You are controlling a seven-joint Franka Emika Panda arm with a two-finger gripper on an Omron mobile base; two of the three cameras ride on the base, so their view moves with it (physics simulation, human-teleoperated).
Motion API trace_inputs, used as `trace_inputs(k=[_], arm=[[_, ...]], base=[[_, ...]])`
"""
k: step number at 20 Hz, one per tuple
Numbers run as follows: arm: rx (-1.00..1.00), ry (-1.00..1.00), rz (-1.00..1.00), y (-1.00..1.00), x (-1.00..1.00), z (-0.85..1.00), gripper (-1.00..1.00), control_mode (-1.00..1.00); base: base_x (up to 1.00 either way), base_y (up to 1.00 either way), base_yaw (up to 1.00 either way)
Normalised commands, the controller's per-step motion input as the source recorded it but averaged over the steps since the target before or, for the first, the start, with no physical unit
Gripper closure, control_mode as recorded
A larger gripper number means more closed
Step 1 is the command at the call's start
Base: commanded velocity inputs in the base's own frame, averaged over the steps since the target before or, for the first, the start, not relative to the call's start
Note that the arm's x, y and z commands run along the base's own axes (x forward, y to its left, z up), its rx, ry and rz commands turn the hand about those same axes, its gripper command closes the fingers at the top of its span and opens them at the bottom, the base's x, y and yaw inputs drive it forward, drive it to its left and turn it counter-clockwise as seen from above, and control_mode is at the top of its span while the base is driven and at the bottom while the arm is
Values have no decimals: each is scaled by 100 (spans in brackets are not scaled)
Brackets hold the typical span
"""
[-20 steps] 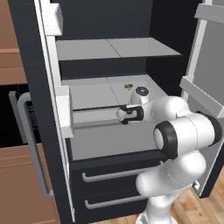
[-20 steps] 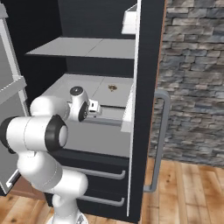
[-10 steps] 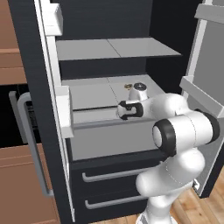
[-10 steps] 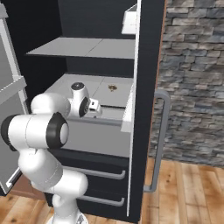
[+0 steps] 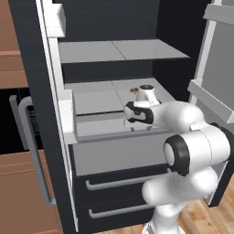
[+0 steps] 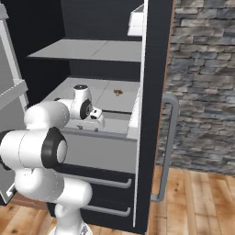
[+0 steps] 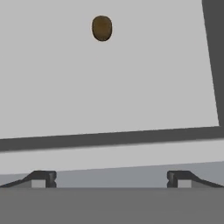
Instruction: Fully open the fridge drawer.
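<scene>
The fridge drawer is a wide light-grey box with a plain front, slid part way out of the fridge; its front also faces the right base view. My gripper hangs just behind the drawer's darker top lip, pointing down over the drawer's inside. In the hand view the gripper is open, its two fingertips far apart with nothing between them, and a dark grey band crosses above them.
A small brown object lies on the grey shelf behind the drawer. Two dark drawers with bar handles sit below. Open fridge doors stand at both sides, with long handles. A higher shelf is above.
The hand has risen slightly above the drawer's lip and its wrist has turned a little. The drawer has moved a little further out.
</scene>
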Motion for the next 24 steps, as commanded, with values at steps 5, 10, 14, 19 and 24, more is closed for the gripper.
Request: trace_inputs(k=[5,10,14,19,24], arm=[[0,14,-5,-12,-85,-34,-100,-100],[0,5,-3,-8,-72,-26,-100,-100],[0,0,-3,-2,-59,-14,-100,-100],[0,0,-3,0,-57,-12,-100,-100],[0,0,-3,0,-65,-12,-100,-100]], base=[[0,0,0],[0,0,0],[0,0,0],[0,0,0],[0,0,0]])
